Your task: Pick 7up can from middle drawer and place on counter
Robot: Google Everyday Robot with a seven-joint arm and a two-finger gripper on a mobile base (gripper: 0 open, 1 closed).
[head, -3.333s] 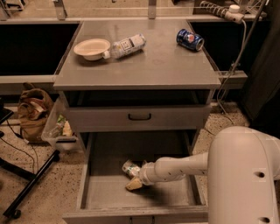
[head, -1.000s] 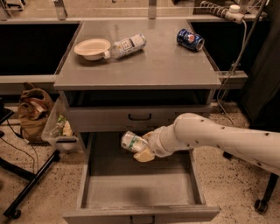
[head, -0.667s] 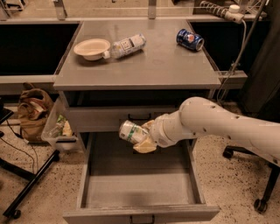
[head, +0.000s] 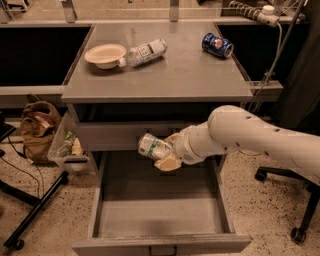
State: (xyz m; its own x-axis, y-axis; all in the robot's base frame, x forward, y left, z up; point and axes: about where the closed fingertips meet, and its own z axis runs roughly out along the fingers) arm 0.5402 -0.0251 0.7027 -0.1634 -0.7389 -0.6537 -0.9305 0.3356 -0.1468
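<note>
A white robot arm (head: 250,134) reaches in from the right edge of the frame, and its gripper (head: 163,154) sits just left of centre with its tan fingers (head: 169,162) clamped on the 7up can (head: 152,146). The white-and-green can lies on its side, tilted a little, with one silver end facing left. It hangs in the air above the open middle drawer (head: 159,244), clear of the drawer's plain grey floor, and in front of the closed upper drawer (head: 110,135). The middle drawer is pulled out toward the bottom of the frame, and nothing can be seen lying inside it. Above, the grey counter (head: 175,77) fills the upper centre. It carries a shallow cream bowl (head: 105,54) at its upper left, a clear plastic bottle (head: 145,52) lying on its side with its cap touching the bowl's rim, and a blue soda can (head: 217,45) lying on its side near the upper right corner. On the speckled floor at the left of the frame, a brown bag (head: 37,127) sits beside a small clear bin (head: 67,147) next to the cabinet. The wheeled base of a chair (head: 299,220) shows at lower right, and a white power strip (head: 256,12) runs along the upper right.
</note>
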